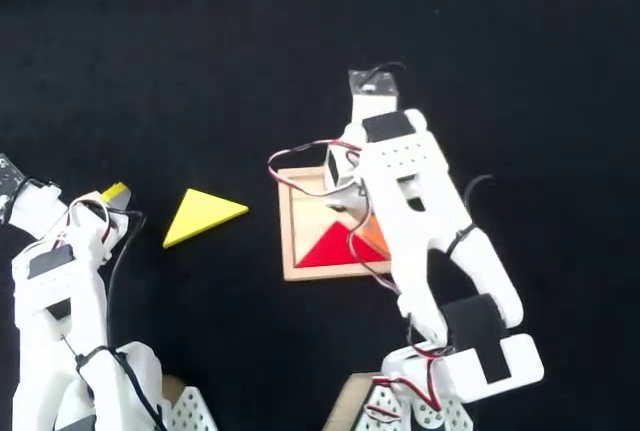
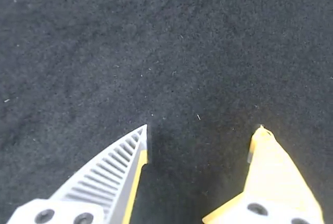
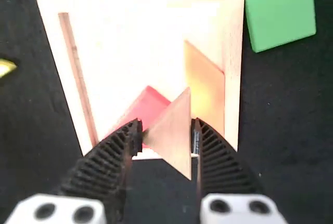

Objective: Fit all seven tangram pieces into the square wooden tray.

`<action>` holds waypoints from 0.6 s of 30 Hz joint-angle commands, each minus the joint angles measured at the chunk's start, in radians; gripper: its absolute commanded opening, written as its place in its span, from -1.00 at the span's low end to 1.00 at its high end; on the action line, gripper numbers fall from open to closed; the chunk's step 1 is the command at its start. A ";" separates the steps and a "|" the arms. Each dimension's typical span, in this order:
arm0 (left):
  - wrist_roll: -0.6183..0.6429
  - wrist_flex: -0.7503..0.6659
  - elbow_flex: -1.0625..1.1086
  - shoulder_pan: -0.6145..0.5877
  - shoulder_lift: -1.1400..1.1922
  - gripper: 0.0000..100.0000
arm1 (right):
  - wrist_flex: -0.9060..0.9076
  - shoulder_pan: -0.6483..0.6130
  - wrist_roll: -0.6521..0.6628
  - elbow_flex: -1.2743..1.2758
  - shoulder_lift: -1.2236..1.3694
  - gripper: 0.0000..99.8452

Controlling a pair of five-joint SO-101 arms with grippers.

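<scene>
The tray (image 3: 130,37) holds a red piece (image 3: 148,104) and an orange piece (image 3: 205,86), the right claw (image 3: 165,130) grips a pale triangle (image 3: 177,143) above it, the left claw (image 2: 203,127) gapes empty, and a yellow triangle (image 1: 203,215) and a green square (image 3: 281,12) lie outside.

The left arm (image 1: 60,291) sits at eight o'clock, its left gripper (image 2: 203,130) spread wide and pointing toward two. The right arm (image 1: 420,201) stretches from five o'clock to centre, its right gripper (image 3: 165,128) pinching a tan triangle (image 3: 177,146).
</scene>
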 commanded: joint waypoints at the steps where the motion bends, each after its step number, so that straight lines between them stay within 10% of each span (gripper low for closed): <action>1: 0.005 -0.020 -0.033 0.015 -0.015 -0.38 | -0.075 -0.015 -0.034 0.028 -0.051 -0.79; 18: 0.005 -0.020 -0.033 0.015 -0.015 -0.38 | -0.287 -0.015 -0.095 0.142 -0.050 -0.78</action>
